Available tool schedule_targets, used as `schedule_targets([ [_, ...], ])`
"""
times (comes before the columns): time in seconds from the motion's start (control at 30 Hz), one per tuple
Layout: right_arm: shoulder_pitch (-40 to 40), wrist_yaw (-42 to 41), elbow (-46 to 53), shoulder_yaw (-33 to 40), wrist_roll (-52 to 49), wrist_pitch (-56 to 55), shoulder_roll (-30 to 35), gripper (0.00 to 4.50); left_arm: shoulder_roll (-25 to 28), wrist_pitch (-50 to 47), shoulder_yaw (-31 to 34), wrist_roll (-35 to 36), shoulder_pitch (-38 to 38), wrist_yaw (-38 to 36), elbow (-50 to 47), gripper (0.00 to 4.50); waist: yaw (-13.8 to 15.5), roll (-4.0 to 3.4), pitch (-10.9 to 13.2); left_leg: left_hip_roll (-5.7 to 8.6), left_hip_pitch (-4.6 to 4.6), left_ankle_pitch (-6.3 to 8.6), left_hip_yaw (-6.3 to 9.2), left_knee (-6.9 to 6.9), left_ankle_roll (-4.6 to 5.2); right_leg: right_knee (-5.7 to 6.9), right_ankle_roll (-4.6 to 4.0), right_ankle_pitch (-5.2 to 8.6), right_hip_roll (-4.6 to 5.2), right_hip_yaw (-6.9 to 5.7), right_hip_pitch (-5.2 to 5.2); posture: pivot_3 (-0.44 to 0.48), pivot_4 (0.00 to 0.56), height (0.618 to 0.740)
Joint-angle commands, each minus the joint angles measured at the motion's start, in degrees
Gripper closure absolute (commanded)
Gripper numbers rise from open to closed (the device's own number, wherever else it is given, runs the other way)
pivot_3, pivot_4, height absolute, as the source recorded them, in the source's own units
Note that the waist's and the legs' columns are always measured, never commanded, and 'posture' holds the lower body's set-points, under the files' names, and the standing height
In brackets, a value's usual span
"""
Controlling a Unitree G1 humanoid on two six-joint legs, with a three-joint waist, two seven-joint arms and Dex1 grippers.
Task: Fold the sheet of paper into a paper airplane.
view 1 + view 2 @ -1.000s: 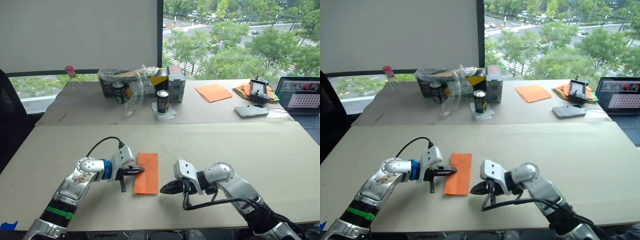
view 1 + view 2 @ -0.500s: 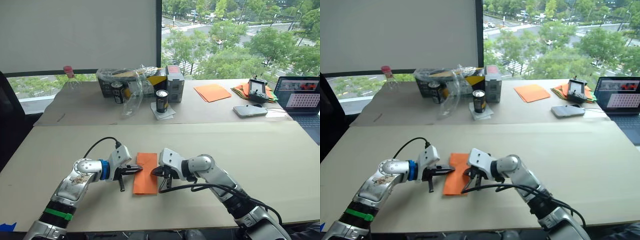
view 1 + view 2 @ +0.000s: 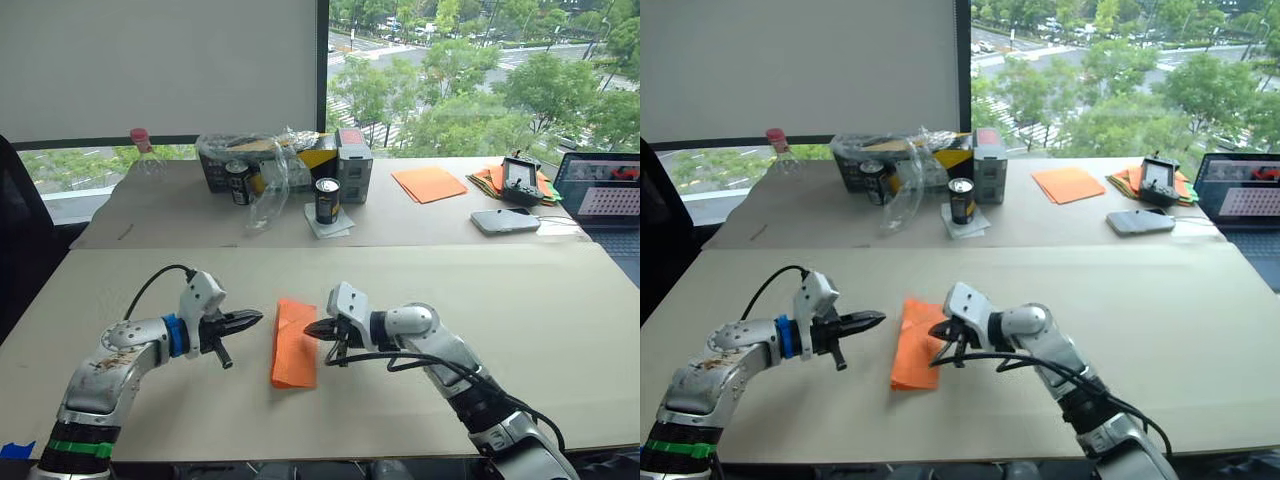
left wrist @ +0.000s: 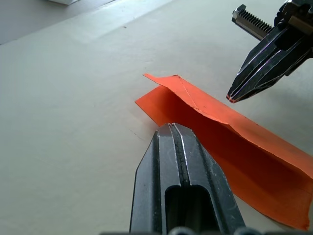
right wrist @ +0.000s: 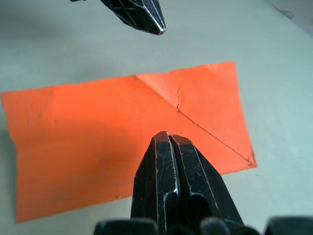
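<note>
The sheet of paper [image 3: 293, 345] lies on the near table between my two grippers, a bright orange strip folded lengthwise with diagonal creases at one end [image 5: 195, 98]. One long edge [image 4: 210, 105] stands raised off the table. My left gripper [image 3: 252, 319] is shut and empty, a short way left of the sheet and pointing at it. On the sheet's right side, my right gripper [image 3: 312, 328] is shut, its tip just over the right edge, with nothing seen between its fingers. No paper airplane shape is formed.
On the far table stand cans, boxes and a clear plastic bag [image 3: 270, 170], a smooth orange sheet [image 3: 427, 184], a multicoloured paper pile [image 3: 488, 181], a phone [image 3: 502, 221] and a laptop [image 3: 605, 190]. A seam [image 3: 330, 248] divides the two tables.
My left gripper has pulled back to the left, off the sheet. The right gripper swung in from the near right to the sheet's right edge, and the left edge now stands up.
</note>
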State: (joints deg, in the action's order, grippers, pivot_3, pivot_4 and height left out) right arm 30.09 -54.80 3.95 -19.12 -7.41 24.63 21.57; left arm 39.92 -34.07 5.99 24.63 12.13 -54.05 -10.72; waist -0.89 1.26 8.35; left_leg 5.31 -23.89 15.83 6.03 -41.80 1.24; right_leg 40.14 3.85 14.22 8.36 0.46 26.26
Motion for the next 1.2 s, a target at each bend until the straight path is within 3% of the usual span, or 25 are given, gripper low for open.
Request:
schedule_targets([
  [0.03, 0.2, -1.8, 7.4, 3.3, -3.9, 4.1, 3.0, 4.48, 2.5, 1.5, 0.0, -0.7, 0.1, -1.6, -0.2, 4.5, 0.0, -0.02, 0.0, 0.0, 0.0, 0.01, 0.0, 0.01, 0.0, -0.02, 0.0, 0.0, 0.0, 0.0, 0.0, 0.0, 0.15, 0.67],
  [0.5, -4.3, 2.1, 15.1, 11.1, -6.2, 11.0, 14.4, 4.48, -1.9, 9.5, -11.2, -5.9, 4.8, -4.3, 7.4, 4.5, 0.3, 0.07, 0.1, 0.03, -0.21, 0.01, 0.0, -0.02, 0.01, -0.09, 0.0, 0.0, 0.08, -0.03, 0.06, 0.0, 0.15, 0.67],
  [1.2, -14.8, 12.2, 29.5, 20.1, -9.7, 23.6, 18.7, 4.48, -15.6, 16.6, -25.1, -13.6, 17.7, -9.8, 23.3, 4.5, 0.9, 0.14, 0.1, 0.08, -0.36, 0.02, 0.0, -0.11, 0.06, -0.15, 0.01, 0.0, 0.11, -0.06, 0.08, 0.0, 0.15, 0.67],
])
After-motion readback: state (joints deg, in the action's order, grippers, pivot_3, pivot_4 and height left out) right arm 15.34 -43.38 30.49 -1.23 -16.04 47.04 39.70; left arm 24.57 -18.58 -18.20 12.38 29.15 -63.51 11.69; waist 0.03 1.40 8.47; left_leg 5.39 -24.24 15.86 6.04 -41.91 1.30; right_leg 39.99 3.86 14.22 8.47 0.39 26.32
